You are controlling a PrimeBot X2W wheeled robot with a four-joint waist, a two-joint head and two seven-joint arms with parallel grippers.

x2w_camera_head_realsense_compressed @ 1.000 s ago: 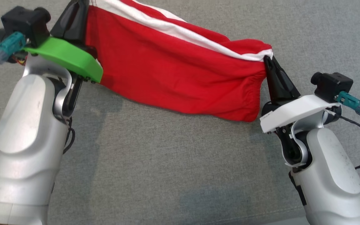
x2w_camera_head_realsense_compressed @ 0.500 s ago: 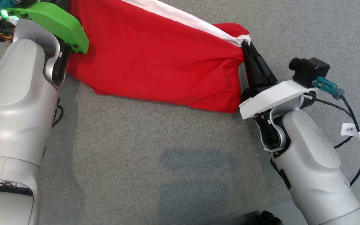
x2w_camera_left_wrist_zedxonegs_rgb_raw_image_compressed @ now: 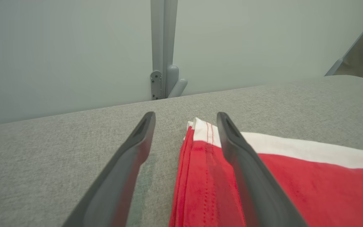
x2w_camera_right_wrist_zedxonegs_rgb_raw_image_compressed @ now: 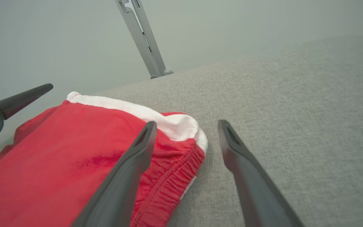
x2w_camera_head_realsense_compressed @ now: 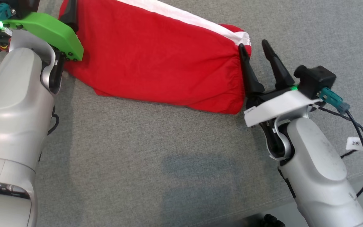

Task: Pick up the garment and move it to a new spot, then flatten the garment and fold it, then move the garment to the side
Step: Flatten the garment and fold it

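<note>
1. Both pairs of jaws were pinched shut on the garment's two ends a second ago. Now they stand wide apart and hold nothing, and the red garment, which was stretched between them, lies slack.
2. Left jaws: the garment's stitched hem corner lies in the gap between the two fingers, with one finger over the red cloth.
3. Right jaws: the gathered waistband end sits just beside the inner finger, while the outer one stands over the bare grey surface.
4. Outward: the garment spans from one pair of jaws to the other and rests on the surface, its white stripe along the far edge.
5. The set-down at the new spot looks finished. Next, both pairs of jaws likely need to back clear without dragging cloth, then flatten the puffed end by the right jaws.
</note>
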